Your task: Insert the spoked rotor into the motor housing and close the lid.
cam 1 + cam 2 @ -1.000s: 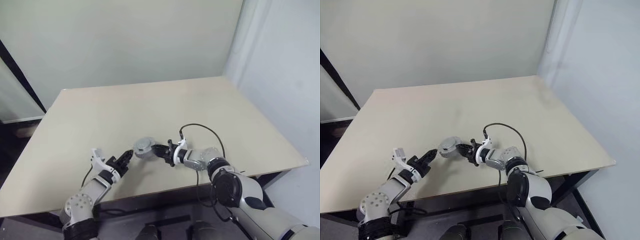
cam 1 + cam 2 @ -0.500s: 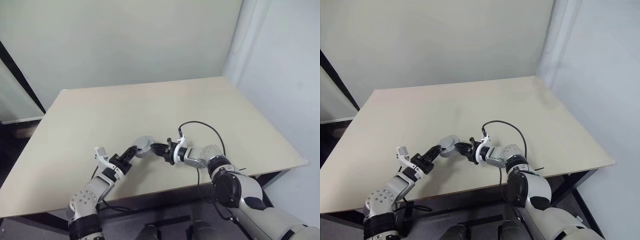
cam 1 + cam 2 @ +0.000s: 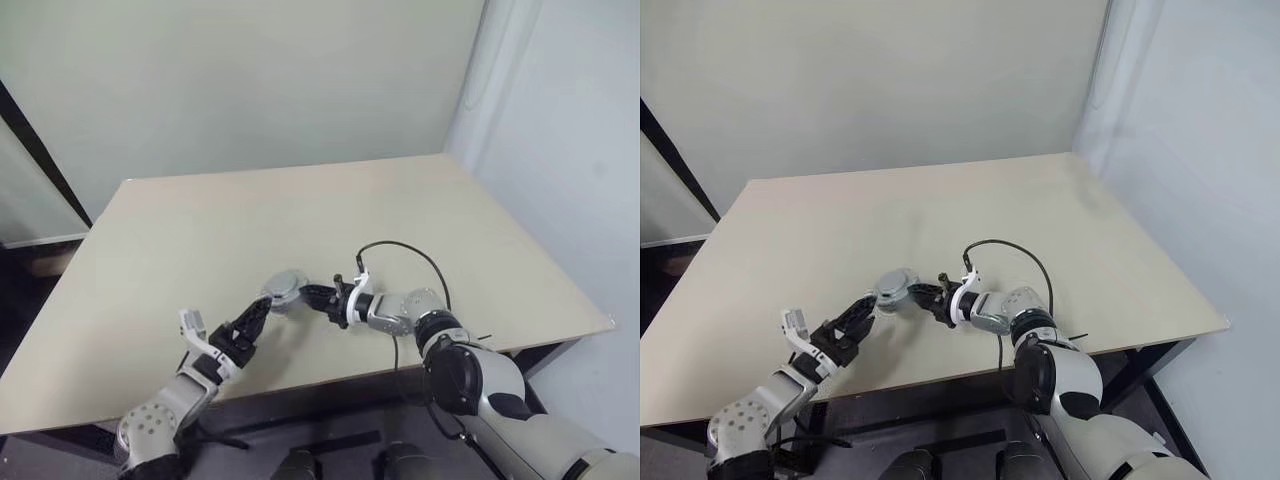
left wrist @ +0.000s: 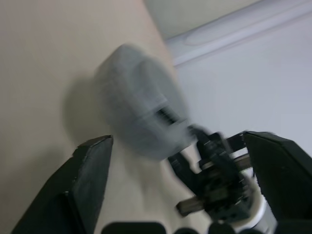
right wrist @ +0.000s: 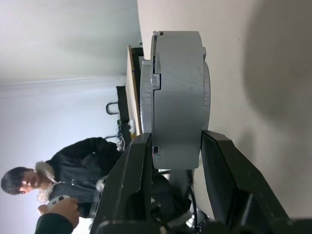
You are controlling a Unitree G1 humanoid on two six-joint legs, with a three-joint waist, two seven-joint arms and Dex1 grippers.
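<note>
Right wrist view, right pincer clamping motor housing

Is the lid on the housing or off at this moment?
On. The lid sits flush against the housing, with a thin seam between them, and the right tool clamps both together.

Motor housing with lid closed onto it: one grey round puck, lid a thinner disc flush against the thicker body, seam visible round the rim. Held tilted on edge just above the counter, near its front edge, about mid-width. Rotor hidden.
</note>
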